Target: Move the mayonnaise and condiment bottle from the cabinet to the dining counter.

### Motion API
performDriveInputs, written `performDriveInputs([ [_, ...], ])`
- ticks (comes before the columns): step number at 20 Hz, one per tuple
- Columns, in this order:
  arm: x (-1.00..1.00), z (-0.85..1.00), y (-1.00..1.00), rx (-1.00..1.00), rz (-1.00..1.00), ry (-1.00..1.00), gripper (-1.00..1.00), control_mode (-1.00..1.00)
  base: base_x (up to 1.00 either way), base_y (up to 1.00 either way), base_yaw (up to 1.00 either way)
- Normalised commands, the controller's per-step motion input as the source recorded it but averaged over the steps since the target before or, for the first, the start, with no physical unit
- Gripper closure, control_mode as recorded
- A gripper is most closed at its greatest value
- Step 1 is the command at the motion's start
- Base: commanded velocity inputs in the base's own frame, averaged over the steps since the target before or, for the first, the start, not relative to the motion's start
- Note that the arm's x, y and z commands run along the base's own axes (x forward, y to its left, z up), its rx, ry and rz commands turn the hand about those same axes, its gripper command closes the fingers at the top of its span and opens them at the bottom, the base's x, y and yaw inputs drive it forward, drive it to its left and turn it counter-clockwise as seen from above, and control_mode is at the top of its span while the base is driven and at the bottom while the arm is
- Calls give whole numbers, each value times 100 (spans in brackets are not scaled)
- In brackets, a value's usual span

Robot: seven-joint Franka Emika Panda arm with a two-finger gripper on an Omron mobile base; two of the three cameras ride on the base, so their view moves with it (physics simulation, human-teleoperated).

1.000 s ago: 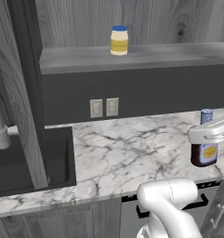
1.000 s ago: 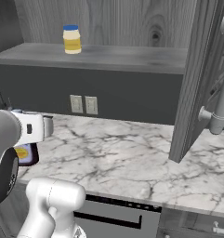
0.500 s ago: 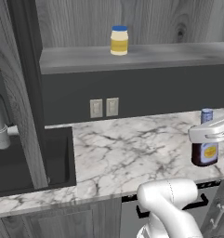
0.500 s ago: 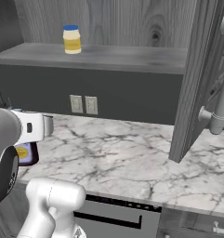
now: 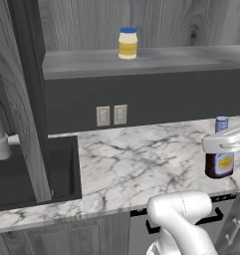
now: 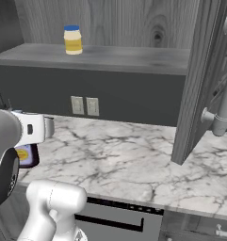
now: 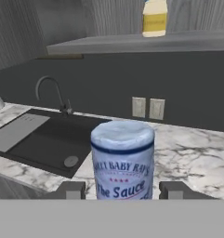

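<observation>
My gripper [image 7: 121, 190] is shut on the condiment bottle [image 7: 122, 160], a dark bottle with a yellow label [image 5: 219, 162] and a blue cap. I hold it upright over the front right part of the marble worktop [image 5: 141, 159]; it also shows at the far left of the right base view [image 6: 26, 155]. The mayonnaise [image 5: 128, 44], a pale yellow jar with a blue lid, stands on the shelf of the open cabinet [image 5: 166, 59], up and to the left of the bottle [image 6: 73, 40]. The dining counter is out of view.
A black sink [image 7: 43, 139] with a faucet [image 7: 50, 90] lies at the left of the worktop. Open cabinet doors hang at the left [image 5: 22, 99] and the right [image 6: 199, 80]. Two wall outlets [image 5: 111, 115] sit on the dark backsplash under the shelf.
</observation>
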Motion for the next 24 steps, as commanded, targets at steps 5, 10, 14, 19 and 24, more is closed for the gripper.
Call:
performDriveInputs([
  [5, 0, 0, 0, 0, 0, 0, 100, 100, -22, 7, 1],
  [10, 0, 0, 0, 0, 0, 0, 100, 100, -53, 21, 2],
  [14, 0, 0, 0, 0, 0, 0, 100, 100, -80, 27, 9],
  [19, 0, 0, 0, 0, 0, 0, 100, 100, -53, 20, 49],
  [24, 0, 0, 0, 0, 0, 0, 100, 100, -11, 3, 97],
])
